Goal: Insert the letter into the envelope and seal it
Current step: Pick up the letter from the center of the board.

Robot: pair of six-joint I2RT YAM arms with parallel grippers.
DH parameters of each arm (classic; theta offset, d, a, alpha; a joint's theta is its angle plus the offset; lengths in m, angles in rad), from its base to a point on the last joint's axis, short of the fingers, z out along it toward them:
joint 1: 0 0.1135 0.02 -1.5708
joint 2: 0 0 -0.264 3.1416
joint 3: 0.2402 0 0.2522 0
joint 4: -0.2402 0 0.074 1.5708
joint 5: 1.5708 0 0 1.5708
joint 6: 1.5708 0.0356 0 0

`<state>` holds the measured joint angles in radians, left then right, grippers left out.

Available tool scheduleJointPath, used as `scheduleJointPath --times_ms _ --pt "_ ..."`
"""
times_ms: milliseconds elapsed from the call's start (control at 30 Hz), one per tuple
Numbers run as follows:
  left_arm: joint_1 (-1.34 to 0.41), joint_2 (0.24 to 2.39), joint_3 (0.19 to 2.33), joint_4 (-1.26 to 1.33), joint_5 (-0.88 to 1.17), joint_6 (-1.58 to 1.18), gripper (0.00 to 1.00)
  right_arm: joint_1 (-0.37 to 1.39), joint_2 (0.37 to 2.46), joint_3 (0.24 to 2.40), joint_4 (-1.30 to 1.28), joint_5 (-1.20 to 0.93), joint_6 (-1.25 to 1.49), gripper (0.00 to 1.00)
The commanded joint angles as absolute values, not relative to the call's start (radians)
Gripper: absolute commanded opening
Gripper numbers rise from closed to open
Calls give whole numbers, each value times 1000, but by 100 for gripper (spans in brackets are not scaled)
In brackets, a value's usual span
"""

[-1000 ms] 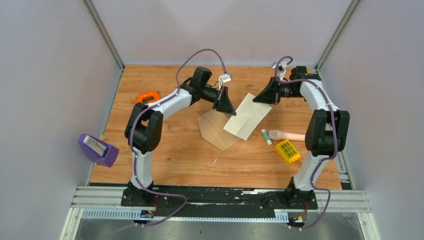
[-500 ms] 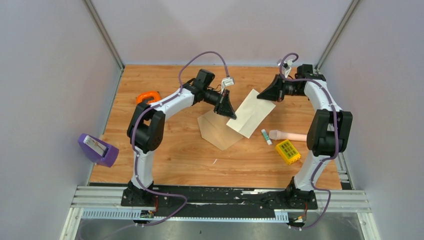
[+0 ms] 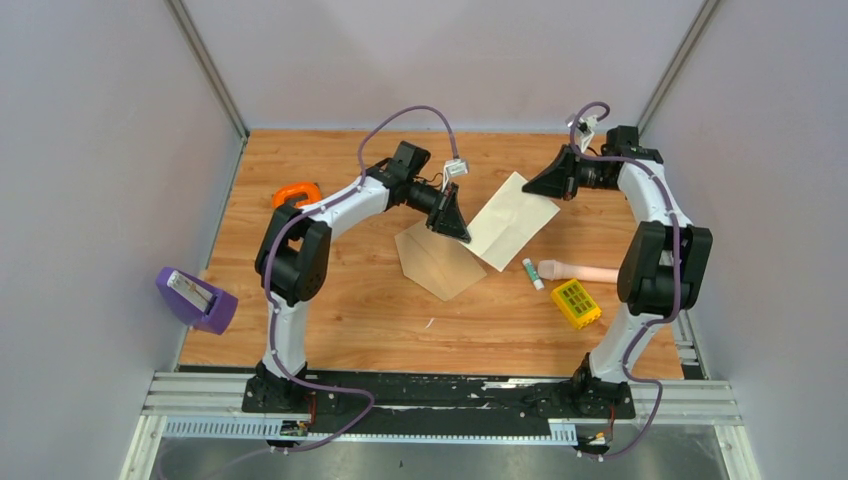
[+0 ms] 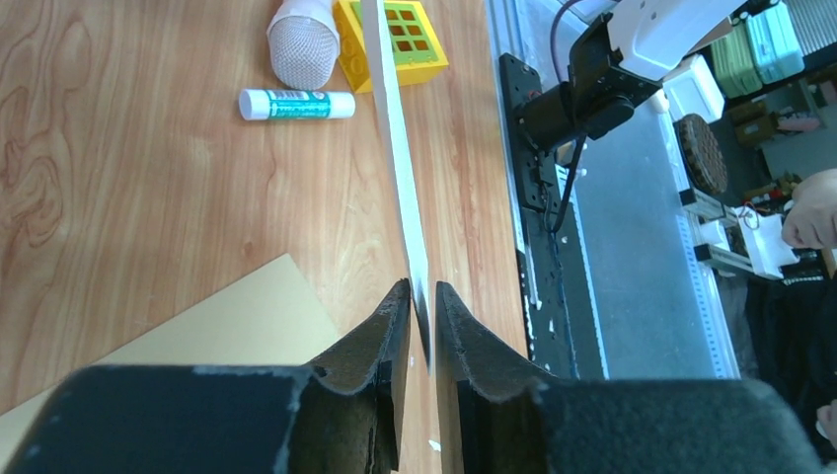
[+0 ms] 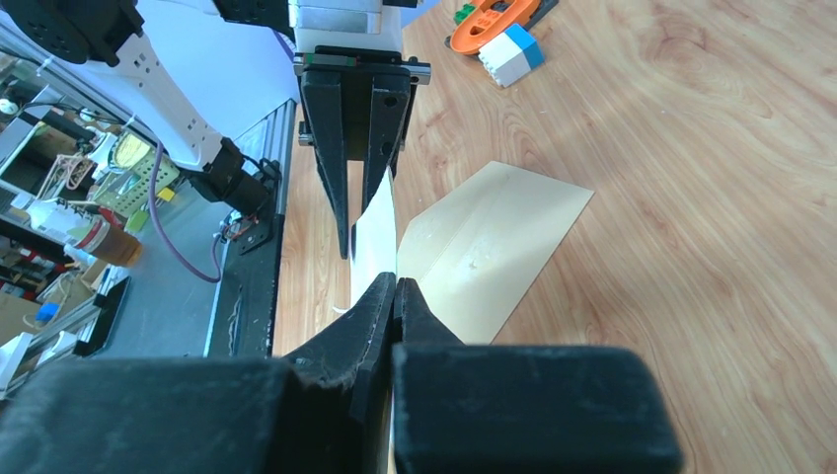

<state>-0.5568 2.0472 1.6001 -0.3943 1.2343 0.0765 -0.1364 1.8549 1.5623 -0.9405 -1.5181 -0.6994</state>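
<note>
White arms, black joints, purple cables

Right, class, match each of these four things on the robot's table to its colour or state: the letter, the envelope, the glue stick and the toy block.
Things:
1. letter
2. envelope
3. glue stick
4. toy block

Colour or state:
A. yellow, with a grid of square holes
B. tan-brown, lying flat on the table
C. pale cream, pinched in the right hand
D. white with a green label, beside the pink microphone

Pairs: 1-C, 2-B, 3-D, 4-A
</note>
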Motion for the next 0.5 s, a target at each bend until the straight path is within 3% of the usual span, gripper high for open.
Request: scheduleJointPath --times_ms 0,267,367,433,467 --pt "-563 2061 1649 -423 1239 114 25 -153 1813 1570 -898 -1624 -695 0" --pt "-563 2060 1660 -451 1237 139 33 -160 1815 1567 -894 -1627 -689 0" --pt "-563 2062 1663 -448 1238 137 20 -160 1816 1565 -892 -1636 -684 0" --pt "-564 2062 1666 -448 1241 135 3 -160 1818 1562 -892 -1643 -683 0" --pt "-564 2061 1667 -445 1242 130 1 -160 1819 1560 -893 -1645 -683 0"
